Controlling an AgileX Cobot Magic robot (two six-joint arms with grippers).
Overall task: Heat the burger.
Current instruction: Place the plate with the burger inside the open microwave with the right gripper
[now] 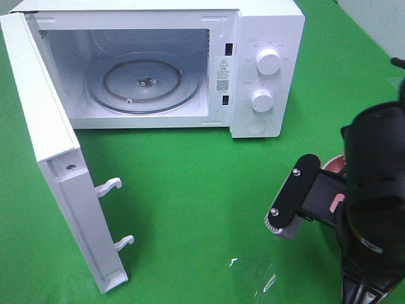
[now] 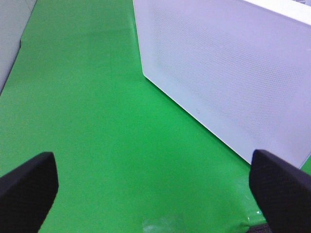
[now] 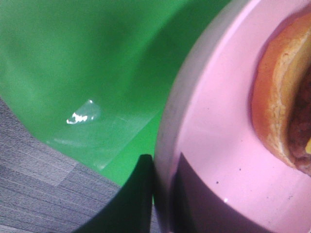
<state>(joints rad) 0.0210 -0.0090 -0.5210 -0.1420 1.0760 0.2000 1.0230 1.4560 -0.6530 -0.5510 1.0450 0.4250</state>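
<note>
The burger [image 3: 279,97] is sitting on the pink plate [image 3: 218,126] at the near right; the microwave [image 1: 269,25] is standing open on the far worktop [image 1: 190,190], carrying its glass turntable [image 1: 145,85]; the right tool [image 3: 163,194] is pinching the plate's rim; the left tool [image 2: 155,194] is gaping wide, holding nothing.

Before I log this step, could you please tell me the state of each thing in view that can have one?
Microwave door: wide open.
Turntable: bare, nothing on it.
Left gripper: open, holding nothing.
Right gripper: shut on the pink plate's rim.
Pink plate: held by its rim, carrying the burger.
Burger: on the plate, not yet in the microwave.
</note>
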